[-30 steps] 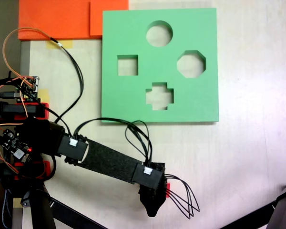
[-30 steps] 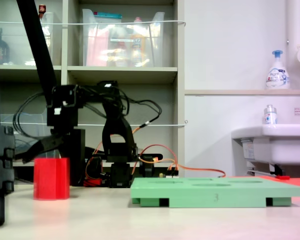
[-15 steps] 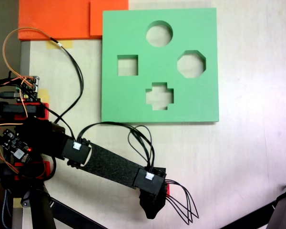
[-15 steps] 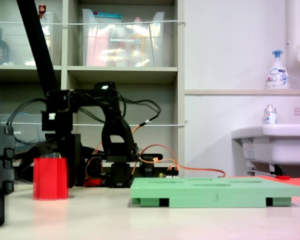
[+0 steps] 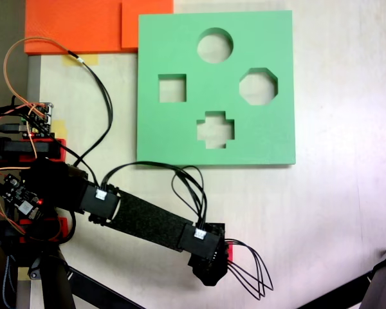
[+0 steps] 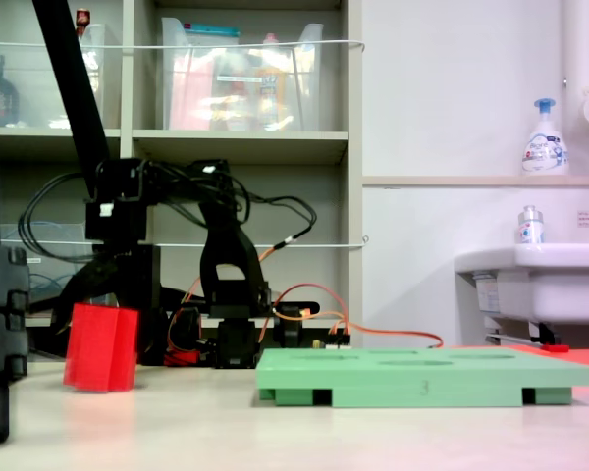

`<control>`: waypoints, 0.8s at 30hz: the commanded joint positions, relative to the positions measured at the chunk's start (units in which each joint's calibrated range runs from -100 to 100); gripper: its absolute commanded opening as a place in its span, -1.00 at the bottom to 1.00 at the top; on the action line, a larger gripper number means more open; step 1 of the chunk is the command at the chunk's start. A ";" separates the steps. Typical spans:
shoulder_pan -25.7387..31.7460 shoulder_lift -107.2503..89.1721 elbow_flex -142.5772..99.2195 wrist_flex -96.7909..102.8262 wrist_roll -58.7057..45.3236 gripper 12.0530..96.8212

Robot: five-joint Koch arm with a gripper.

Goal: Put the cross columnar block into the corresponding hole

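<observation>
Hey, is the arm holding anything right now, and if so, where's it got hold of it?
It appears to hold the red cross block, which is tilted with one bottom edge off the table. The gripper comes down onto the block's top, but the exact contact is hidden.

You have orange foam sheets [image 5: 83,26] at the table's top left corner in a fixed view. In the low side view, a shelf [image 6: 245,147] with clear bins [image 6: 240,88] stands behind, a sink [image 6: 535,285] at right with a soap bottle [image 6: 544,137] above.

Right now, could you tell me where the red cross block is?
In the side-on fixed view the red cross block sits tilted at the far left, under the arm's tool, well left of the green board.
</observation>
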State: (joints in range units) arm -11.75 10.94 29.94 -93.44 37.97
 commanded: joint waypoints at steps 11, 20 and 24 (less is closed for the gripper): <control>0.29 2.04 0.27 -6.56 2.34 -0.55; 0.34 -0.89 0.37 -6.56 3.13 -0.55; 0.78 -8.85 0.47 -6.56 4.00 -0.54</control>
State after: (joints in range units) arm -11.01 6.02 30.03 -96.67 41.49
